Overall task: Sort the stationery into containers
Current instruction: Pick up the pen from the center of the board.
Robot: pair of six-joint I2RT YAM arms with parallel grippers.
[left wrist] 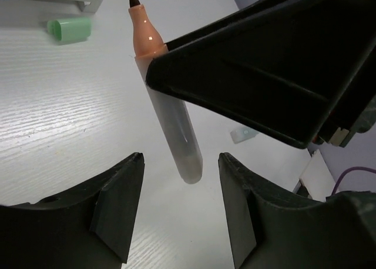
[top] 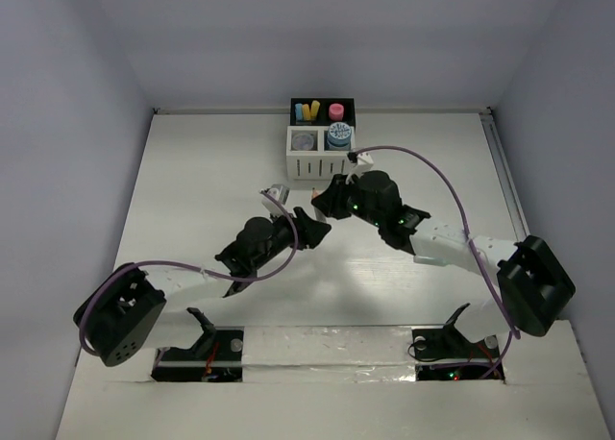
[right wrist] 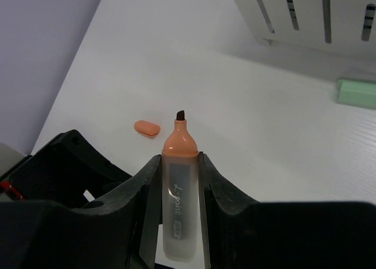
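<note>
One marker (right wrist: 176,187) decides what I do next, and my right end effector (right wrist: 179,163) has it: both fingers are clamped on the clear barrel, with the orange collar and dark nib standing up past the fingertips toward the top of the right wrist frame. In the left wrist frame its long axis slants from the nib at upper left down to the blunt tail at lower centre. That tail hangs in the gap of my left end effector (left wrist: 181,158), whose fingers are apart and touch nothing. The free end of the barrel therefore points straight into my left, which is the nearer arm for any hand-over. I judge that closing there would grip across the axis, close to the tail. The nib is bare. An orange cap (right wrist: 147,128) lies flat on the counter (right wrist: 235,116) at centre left of the right wrist frame, well apart from the nib, so I cannot say whether capping or passing comes first. A green stub (right wrist: 357,93) lies at the right edge, just below the slatted wall. In the top view the organiser (top: 320,168) sits at upper centre, just above where both end effectors meet.
</note>
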